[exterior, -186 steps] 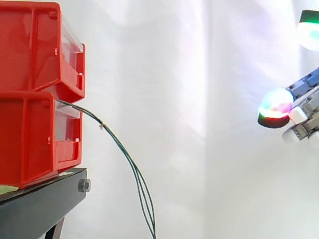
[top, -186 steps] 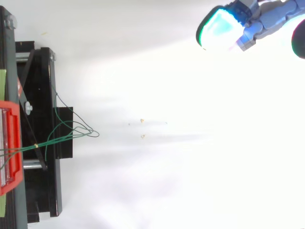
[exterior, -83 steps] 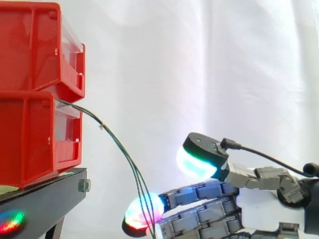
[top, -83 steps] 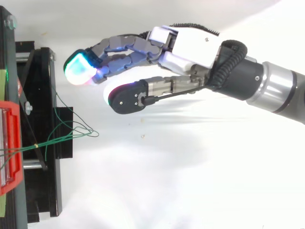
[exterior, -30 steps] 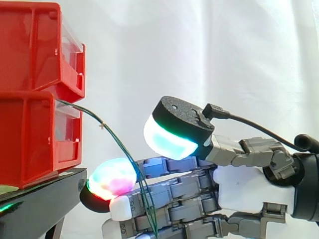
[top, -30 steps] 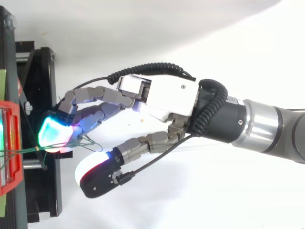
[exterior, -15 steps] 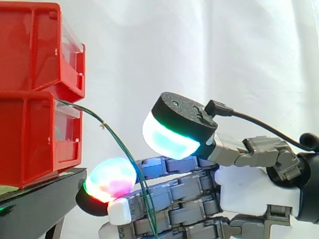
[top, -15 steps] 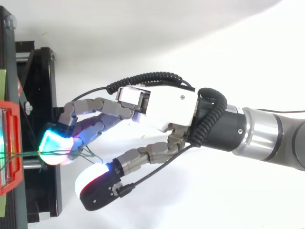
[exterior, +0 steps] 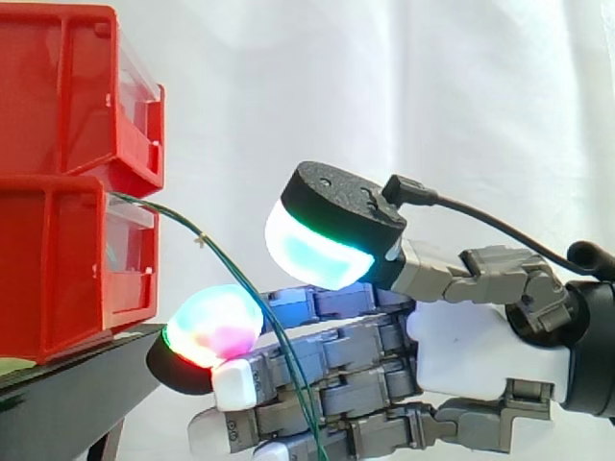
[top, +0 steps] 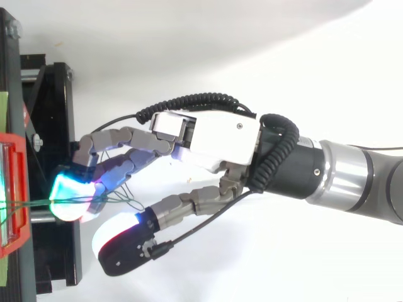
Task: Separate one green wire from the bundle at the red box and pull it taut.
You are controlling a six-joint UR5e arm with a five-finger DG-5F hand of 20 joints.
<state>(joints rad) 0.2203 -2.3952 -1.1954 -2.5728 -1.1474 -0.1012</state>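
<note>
Beside the stacked red plastic bins (exterior: 67,259), we see thin green wires (exterior: 221,271) drooping from the lower bin across the hand's (exterior: 471,351) straight fingers, thumb lifted apart, nothing pinched. From above, its glowing fingertips (top: 69,195) meet the wires near the bin.

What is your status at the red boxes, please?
Hand open, fingers among the green wires. Wires sag from the lower red box, not taut. Fingertip close over the black stand.
</note>
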